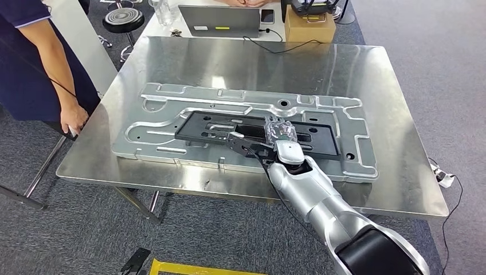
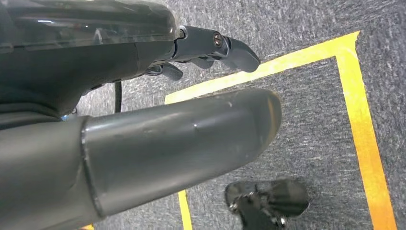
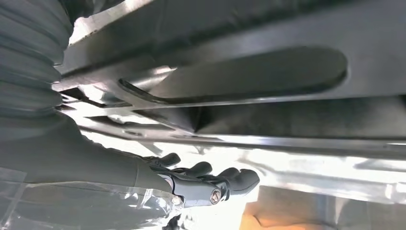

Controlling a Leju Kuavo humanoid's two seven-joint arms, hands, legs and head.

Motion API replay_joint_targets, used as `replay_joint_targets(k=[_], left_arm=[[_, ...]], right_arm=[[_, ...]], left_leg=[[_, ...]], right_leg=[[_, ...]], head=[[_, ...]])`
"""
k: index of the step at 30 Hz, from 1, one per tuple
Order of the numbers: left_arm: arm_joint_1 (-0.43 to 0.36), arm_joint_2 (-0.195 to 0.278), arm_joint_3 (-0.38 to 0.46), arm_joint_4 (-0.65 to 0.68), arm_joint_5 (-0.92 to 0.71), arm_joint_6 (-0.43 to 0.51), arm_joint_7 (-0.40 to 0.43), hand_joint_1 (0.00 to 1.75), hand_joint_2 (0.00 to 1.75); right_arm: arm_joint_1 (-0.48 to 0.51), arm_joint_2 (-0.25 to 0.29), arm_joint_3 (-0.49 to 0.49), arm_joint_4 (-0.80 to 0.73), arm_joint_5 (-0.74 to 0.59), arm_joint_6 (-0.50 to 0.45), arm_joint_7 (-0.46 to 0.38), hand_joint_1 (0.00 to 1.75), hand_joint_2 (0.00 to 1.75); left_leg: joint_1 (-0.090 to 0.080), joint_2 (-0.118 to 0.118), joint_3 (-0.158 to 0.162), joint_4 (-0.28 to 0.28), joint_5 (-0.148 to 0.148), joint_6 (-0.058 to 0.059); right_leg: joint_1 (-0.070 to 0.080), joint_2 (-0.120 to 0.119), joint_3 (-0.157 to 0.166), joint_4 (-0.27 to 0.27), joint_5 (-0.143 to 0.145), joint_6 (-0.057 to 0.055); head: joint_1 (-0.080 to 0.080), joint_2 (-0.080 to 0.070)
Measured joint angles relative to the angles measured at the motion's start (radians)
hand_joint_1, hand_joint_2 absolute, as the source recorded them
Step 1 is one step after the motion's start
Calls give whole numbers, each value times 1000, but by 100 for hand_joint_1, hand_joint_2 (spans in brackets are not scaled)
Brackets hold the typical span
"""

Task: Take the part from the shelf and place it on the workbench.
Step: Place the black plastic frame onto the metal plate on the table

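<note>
Resting on the big silver plate point(image 1: 344, 150) on the workbench point(image 1: 401, 189), the black part point(image 1: 200, 127) looks like it has already been put down, so the job seems to be at its very end. The right hand point(image 1: 279, 137) sits on top of the part near its middle. In the right wrist view its dark fingers point(image 3: 225, 179) are stretched out flat along the metal, but I cannot tell if the thumb is pinching the part underneath. The left hand point(image 2: 158, 134) hangs by the floor with its fingers apart and holds nothing. A person point(image 1: 34, 63) stands at the table's corner. Next, the right hand should let go and lift straight up, gently, so the part does not slide.
</note>
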Motion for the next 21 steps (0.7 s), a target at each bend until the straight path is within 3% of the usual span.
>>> replay_joint_targets(k=[1, 2, 3, 5, 7, 10, 12, 14, 15, 16, 17, 19, 21], left_arm=[[2, 0, 2, 0, 5, 0, -2, 0, 0], [4, 0, 5, 0, 9, 0, -6, 0, 0], [6, 0, 9, 0, 12, 1, -10, 0, 0], [6, 1, 15, 0, 14, 1, -19, 0, 0], [7, 1, 18, 0, 15, 1, -23, 0, 0], [13, -1, 20, 0, 15, 1, -24, 0, 0], [13, -2, 20, 0, 15, 1, -25, 0, 0], [13, -2, 21, 0, 15, 1, -25, 0, 0], [14, -2, 21, 0, 15, 1, -25, 0, 0], [15, -2, 21, 0, 15, 1, -25, 0, 0], [15, -2, 21, 0, 15, 1, -25, 0, 0], [16, -3, 21, 0, 15, 1, -25, 0, 0], [15, -3, 22, 0, 15, 1, -26, 0, 0]], right_arm=[[0, 4, 2, -5, 20, -25, -18, 0, 175], [-3, 13, 4, -17, 37, -44, -27, 0, 175], [-10, 25, 8, -34, 46, -46, -24, 0, 175], [-27, 48, 19, -73, 52, -27, -3, 0, 175], [-35, 59, 32, -105, 56, -16, 6, 0, 175], [-39, 61, 48, -138, 63, -21, 6, 0, 175], [-43, 61, 56, -152, 66, -26, 6, 0, 175], [-43, 61, 62, -158, 67, -27, 5, 0, 175], [-41, 61, 65, -160, 67, -28, 5, 0, 175], [-39, 61, 68, -161, 68, -28, 6, 0, 175], [-39, 61, 70, -165, 68, -29, 5, 0, 175], [-41, 61, 77, -178, 71, -35, 5, 0, 175], [-42, 61, 84, -193, 76, -45, 6, 0, 175]], left_leg=[[-1, 0, 1, -2, 14, 2], [-2, 0, 22, -46, 45, 5], [-3, 1, 53, -115, 78, 9], [-8, 1, 109, -227, 116, 17], [-13, -2, 123, -257, 116, 21], [-6, -4, 123, -266, 124, 33], [-3, -2, 124, -271, 128, 43], [-4, -2, 123, -271, 128, 47], [-4, -2, 123, -271, 128, 47], [-4, -3, 123, -271, 128, 47], [-4, -3, 124, -271, 127, 46], [-5, -4, 125, -270, 125, 42], [-8, -5, 124, -270, 124, 34]], right_leg=[[2, 1, 0, 2, -1, -1], [4, 3, 0, 5, -2, -2], [5, 6, 0, 9, -5, -2], [10, 10, -4, 18, -10, 3], [12, 10, -7, 21, -10, 11], [12, 7, -11, 31, -20, 24], [7, 6, -45, 108, -69, 36], [0, 4, -104, 237, -129, 46], [-2, 4, -126, 281, -139, 50], [-4, 4, -132, 291, -132, 51], [-6, 4, -120, 262, -106, 51], [-6, 4, -56, 130, -38, 44], [-1, 5, -12, 33, -9, 35]], head=[[0, 0], [0, 0], [0, 0], [0, 0], [0, 0], [0, 0], [1, 0], [1, 0], [1, 0], [1, 0], [1, 0], [1, 0], [1, 0]])
